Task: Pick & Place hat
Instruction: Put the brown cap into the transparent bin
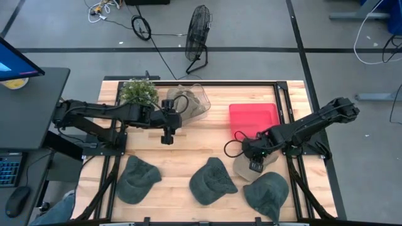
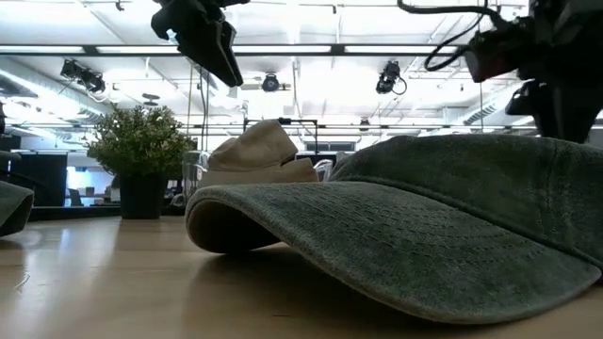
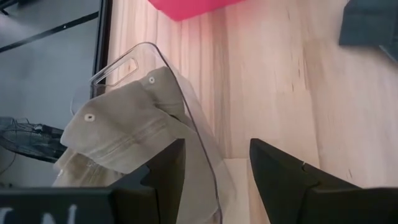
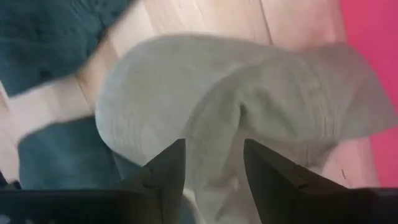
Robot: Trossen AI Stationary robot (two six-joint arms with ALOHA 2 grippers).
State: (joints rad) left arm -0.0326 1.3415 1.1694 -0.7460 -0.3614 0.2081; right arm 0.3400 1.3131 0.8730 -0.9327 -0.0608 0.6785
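Observation:
A pale beige hat (image 1: 241, 168) lies on the table in front of the red tray (image 1: 253, 118). My right gripper (image 1: 254, 166) is open right over it; in the right wrist view the right gripper (image 4: 211, 142) has its fingers on either side of a fold in the pale hat's crown (image 4: 249, 112). A tan hat (image 3: 124, 130) sits in a clear bin (image 3: 124, 59) at the far side. My left gripper (image 1: 166, 139) hovers open just in front of that bin, touching nothing. Three dark green hats (image 1: 210, 182) lie along the near edge. My right gripper comes at the pale hat's crown (image 4: 205, 106) from above with its fingers open. The hat lies flat on the table. Whether the fingertips touch the cloth cannot be told.
A potted plant (image 1: 138, 93) stands at the far left corner beside the clear bin (image 1: 200, 100). Green hats lie at the near left (image 1: 135, 179) and near right (image 1: 267, 191); one fills the low view's foreground (image 2: 424, 226). Bare wood shows between the arms.

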